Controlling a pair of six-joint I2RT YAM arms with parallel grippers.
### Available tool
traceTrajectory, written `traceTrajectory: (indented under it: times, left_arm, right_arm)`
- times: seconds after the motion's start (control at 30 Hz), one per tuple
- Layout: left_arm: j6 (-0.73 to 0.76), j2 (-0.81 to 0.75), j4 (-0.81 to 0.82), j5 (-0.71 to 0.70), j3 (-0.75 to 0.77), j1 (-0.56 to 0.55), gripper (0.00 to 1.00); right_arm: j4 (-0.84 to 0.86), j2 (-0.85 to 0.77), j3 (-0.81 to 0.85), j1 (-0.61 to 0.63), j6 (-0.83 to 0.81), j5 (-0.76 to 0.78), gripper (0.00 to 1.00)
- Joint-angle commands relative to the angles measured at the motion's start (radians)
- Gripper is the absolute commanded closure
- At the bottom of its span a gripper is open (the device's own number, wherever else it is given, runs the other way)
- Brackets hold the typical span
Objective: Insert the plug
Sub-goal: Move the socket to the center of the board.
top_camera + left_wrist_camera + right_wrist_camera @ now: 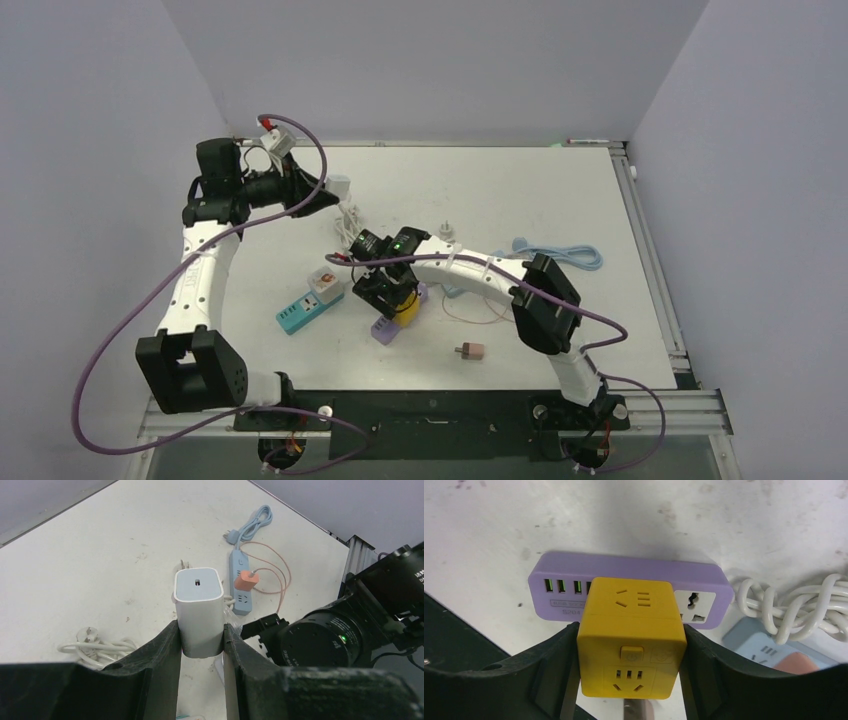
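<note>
My right gripper (400, 300) is shut on a yellow cube socket (631, 635), which also shows in the top view (408, 312). The cube sits over the middle of a purple power strip (569, 575) lying on the table (385, 330); I cannot tell whether it is seated in the strip. My left gripper (200, 640) is shut on a white charger block (198, 605) and holds it above the table left of centre. The block's prongs are hidden.
A teal power strip (300, 312) carrying a white adapter lies left of the purple one. A light blue strip (240, 587) with an orange plug (246, 581) lies behind my right arm. There is a white coiled cable (97, 647), a blue cable (560, 255) and a small pink plug (470, 351).
</note>
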Motion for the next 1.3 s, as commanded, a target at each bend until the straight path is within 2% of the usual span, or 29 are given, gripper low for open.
traceTrajectory:
  times: [0.0,0.07,0.17,0.23,0.3,0.43,0.6,0.7,0.83,0.87,0.9,0.97,1.03,1.27]
  left_arm:
    - [0.033,-0.056,-0.021,0.044,-0.019,0.017,1.00]
    - [0.039,-0.064,-0.025,0.045,-0.027,0.020,1.00]
    - [0.041,-0.066,-0.025,0.044,-0.034,0.021,1.00]
    - [0.039,-0.065,-0.019,0.042,-0.032,0.021,1.00]
    - [0.036,-0.065,-0.015,0.040,-0.031,0.023,1.00]
    - [0.031,-0.060,-0.014,0.040,-0.022,0.028,1.00]
    - [0.026,-0.067,-0.009,0.042,-0.019,0.027,1.00]
    - [0.024,-0.077,-0.008,0.043,-0.024,0.027,1.00]
    - [0.045,-0.095,-0.025,0.044,-0.037,0.027,1.00]
    - [0.049,-0.100,-0.024,0.045,-0.041,0.027,1.00]
    - [0.051,-0.104,-0.024,0.049,-0.048,0.028,1.00]
    - [0.058,-0.115,-0.026,0.057,-0.058,0.026,1.00]
    - [0.103,-0.132,-0.051,0.063,-0.072,0.020,1.00]
    - [0.444,-0.200,-0.315,0.032,-0.106,-0.026,1.00]
  right_arm:
    - [0.116,-0.089,-0.082,0.029,0.054,-0.088,0.71]
    - [0.148,-0.088,-0.118,0.036,0.060,-0.077,0.69]
    - [0.173,-0.079,-0.153,0.036,0.064,-0.042,0.58]
    - [0.196,-0.085,-0.178,0.036,0.071,0.002,0.57]
    - [0.222,-0.095,-0.205,0.038,0.082,0.036,0.57]
    - [0.289,-0.135,-0.296,0.073,0.093,0.134,0.70]
    - [0.373,-0.167,-0.427,0.096,0.118,0.159,0.66]
    - [0.413,-0.169,-0.466,0.104,0.127,0.172,0.44]
    - [0.453,-0.235,-0.452,0.098,0.138,0.220,0.07]
    - [0.464,-0.253,-0.442,0.093,0.138,0.226,0.02]
    - [0.471,-0.269,-0.430,0.087,0.134,0.229,0.00]
    - [0.472,-0.294,-0.401,0.072,0.130,0.229,0.08]
    - [0.469,-0.327,-0.381,0.060,0.123,0.218,0.10]
    - [0.485,-0.483,-0.363,0.011,0.127,0.090,0.10]
